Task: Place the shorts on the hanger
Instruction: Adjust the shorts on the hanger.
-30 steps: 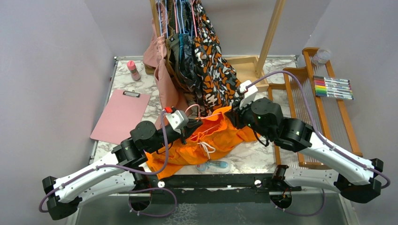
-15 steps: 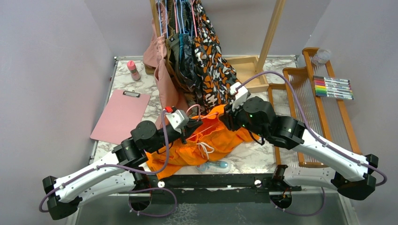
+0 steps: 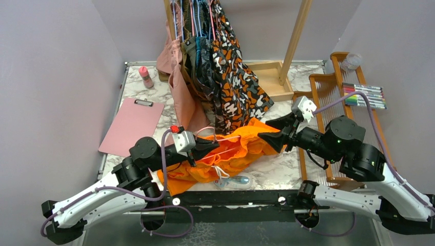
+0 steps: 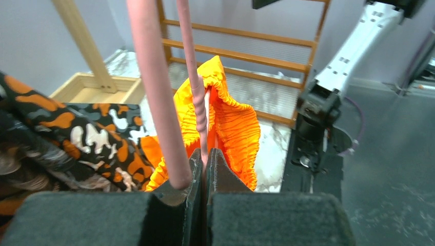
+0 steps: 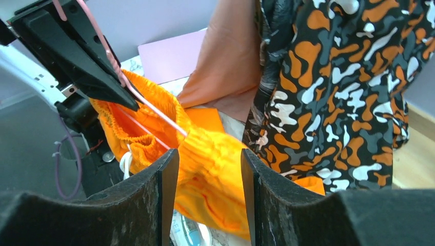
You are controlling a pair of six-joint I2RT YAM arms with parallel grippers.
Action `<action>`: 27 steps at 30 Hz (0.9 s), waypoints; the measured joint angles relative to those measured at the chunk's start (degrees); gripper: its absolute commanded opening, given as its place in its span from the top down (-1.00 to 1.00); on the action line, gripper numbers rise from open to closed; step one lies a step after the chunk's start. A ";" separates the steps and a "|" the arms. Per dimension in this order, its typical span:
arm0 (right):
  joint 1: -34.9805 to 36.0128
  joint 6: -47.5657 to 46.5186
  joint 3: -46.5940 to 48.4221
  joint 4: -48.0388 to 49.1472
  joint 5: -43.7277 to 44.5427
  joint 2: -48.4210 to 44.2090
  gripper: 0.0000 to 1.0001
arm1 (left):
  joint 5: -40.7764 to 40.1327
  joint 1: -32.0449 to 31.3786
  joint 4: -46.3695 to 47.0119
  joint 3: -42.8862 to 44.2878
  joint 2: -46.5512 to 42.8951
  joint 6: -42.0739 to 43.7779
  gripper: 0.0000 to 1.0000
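On the left, your left gripper [image 4: 205, 160] was clenched on the twisted neck of the thin pink wire hanger [image 4: 200, 110]. One hanger wire ran into the waistband of the bright orange fabric shorts [image 3: 233, 152], which lay crumpled on the white marbled tabletop [image 3: 287, 171] between both arms. On the right, your right gripper [image 5: 209, 154] had its jaws apart, holding nothing, with the shorts' bunched end just ahead of them.
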 measured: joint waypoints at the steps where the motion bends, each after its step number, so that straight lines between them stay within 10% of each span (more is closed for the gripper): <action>1: 0.00 -0.42 0.17 -0.02 -1.03 -0.07 -0.02 | 1.46 0.00 -0.35 0.20 0.09 0.00 1.00; 27: 0.00 17.51 -7.17 3.32 10.21 12.98 -0.09 | -11.26 0.00 -0.24 1.68 10.21 -3.54 1.00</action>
